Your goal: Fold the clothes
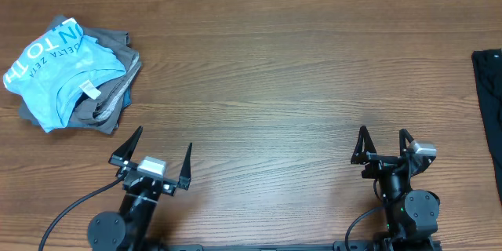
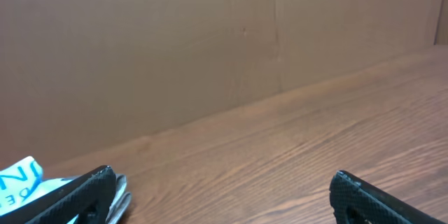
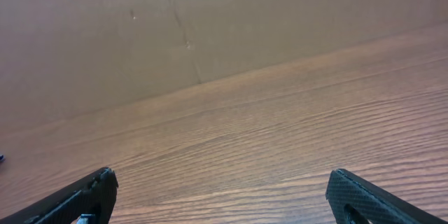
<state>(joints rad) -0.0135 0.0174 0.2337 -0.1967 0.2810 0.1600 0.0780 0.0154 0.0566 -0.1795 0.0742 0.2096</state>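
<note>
Overhead: my left gripper and right gripper stand nearest, jaws wide apart, holding nothing. Beyond the left one, the sky-blue T-shirt lies crumpled on grey clothes on the tabletop, well apart from both. I judge folding not yet begun; every garment is left.

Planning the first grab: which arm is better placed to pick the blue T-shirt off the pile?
Left, probably. The left hand, open, sits near the pile with the blue T-shirt on top; the right hand is far across the table.
</note>
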